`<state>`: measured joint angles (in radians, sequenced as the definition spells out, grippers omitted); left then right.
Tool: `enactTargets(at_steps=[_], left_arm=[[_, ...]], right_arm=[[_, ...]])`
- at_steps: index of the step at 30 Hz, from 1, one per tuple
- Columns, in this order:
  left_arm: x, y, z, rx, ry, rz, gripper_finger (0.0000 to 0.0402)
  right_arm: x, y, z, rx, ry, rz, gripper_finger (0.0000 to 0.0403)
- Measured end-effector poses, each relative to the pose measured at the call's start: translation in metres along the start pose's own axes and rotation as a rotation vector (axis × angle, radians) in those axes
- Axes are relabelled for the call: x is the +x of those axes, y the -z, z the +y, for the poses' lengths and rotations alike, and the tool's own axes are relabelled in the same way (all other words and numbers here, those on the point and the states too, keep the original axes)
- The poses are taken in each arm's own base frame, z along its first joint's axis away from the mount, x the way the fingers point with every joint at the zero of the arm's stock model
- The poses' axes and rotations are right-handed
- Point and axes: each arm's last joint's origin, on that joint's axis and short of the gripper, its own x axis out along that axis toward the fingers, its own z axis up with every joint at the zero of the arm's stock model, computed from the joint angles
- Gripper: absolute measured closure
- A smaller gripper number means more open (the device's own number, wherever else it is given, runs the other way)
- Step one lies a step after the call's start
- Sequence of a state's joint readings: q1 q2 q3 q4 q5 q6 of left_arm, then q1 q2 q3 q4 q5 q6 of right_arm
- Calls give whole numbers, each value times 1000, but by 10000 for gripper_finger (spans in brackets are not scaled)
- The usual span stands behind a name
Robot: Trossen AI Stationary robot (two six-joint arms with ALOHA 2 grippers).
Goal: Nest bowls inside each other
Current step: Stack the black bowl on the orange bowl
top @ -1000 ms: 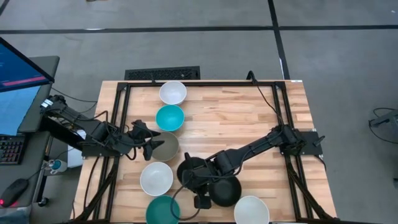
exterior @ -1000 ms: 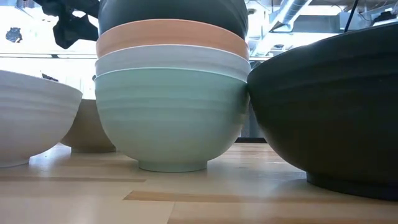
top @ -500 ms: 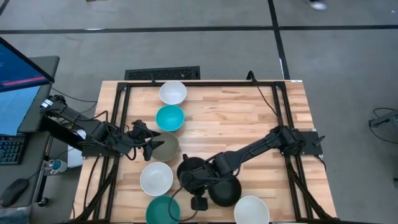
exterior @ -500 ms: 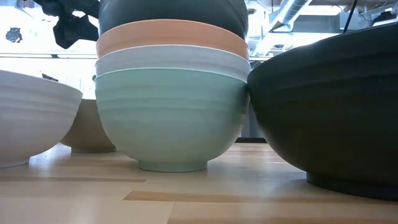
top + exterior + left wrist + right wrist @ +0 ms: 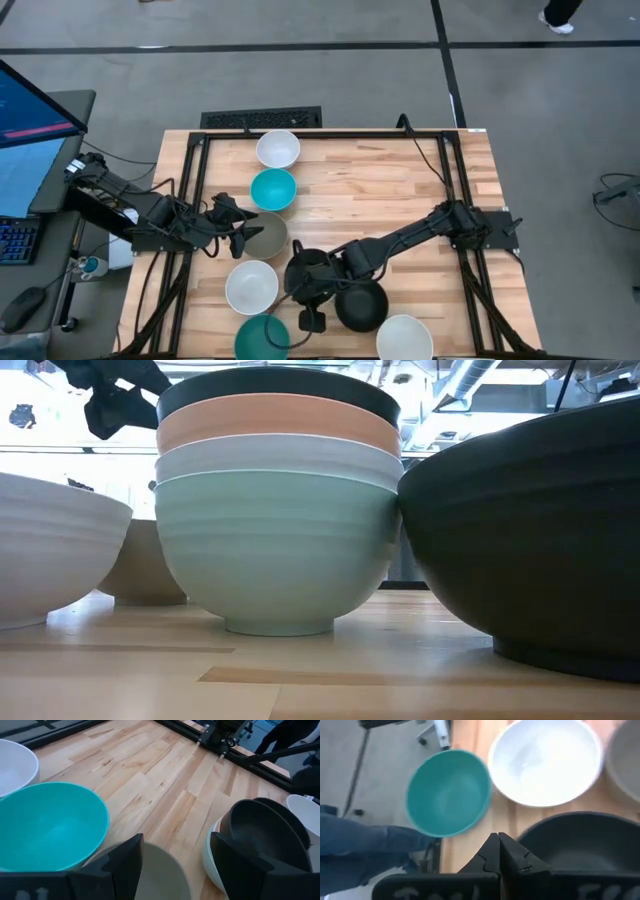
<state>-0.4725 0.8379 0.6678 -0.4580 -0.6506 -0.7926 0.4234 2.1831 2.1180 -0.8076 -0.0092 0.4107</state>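
Note:
A stack of bowls (image 5: 275, 510) stands on the table: mint green at the bottom, then white, orange, and a black bowl (image 5: 308, 272) on top. My right gripper (image 5: 499, 847) is shut, beside that black bowl's rim (image 5: 570, 827) on the side toward the near left; in the high view my right gripper (image 5: 303, 298) is there too. My left gripper (image 5: 175, 865) is open above the grey-taupe bowl (image 5: 264, 233). Loose on their bases are a second black bowl (image 5: 360, 305), two white ones (image 5: 252, 287) (image 5: 405, 338), a dark teal one (image 5: 262, 340), a turquoise one (image 5: 273, 189) and another white one (image 5: 278, 148).
The bowls crowd the table's left and near parts, and the second black bowl (image 5: 530, 530) stands right against the stack. Bare wood (image 5: 400, 185) lies toward the far right. A black frame (image 5: 330, 133) runs along the table's edges. A monitor (image 5: 30, 110) stands left of the table.
The top black bowl has sunk lower into the stack, so its rim now shows just above the orange bowl. My right gripper has shifted a little toward the table's left. My left arm has kept still.

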Motion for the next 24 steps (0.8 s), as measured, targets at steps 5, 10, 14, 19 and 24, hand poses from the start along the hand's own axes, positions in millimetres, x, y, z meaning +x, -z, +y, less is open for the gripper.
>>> enactTargets(at_steps=[5, 10, 14, 19, 24], left_arm=[[0, 1, -1, -14, 19, 21, 180], [0, 1, -1, -13, 26, 32, 180], [0, 1, -1, -14, 23, 27, 180], [0, 0, -1, -31, 27, 24, 180], [0, 1, -1, -53, 37, 35, 180]], right_arm=[[-4, -3, 0, 35, -6, -23, 384], [-5, 0, 7, 53, -76, 7, 372], [-5, 3, 15, 39, -87, 11, 395], [3, 5, 25, 101, -115, -5, 398], [17, 0, 36, 171, -179, -96, 398]])
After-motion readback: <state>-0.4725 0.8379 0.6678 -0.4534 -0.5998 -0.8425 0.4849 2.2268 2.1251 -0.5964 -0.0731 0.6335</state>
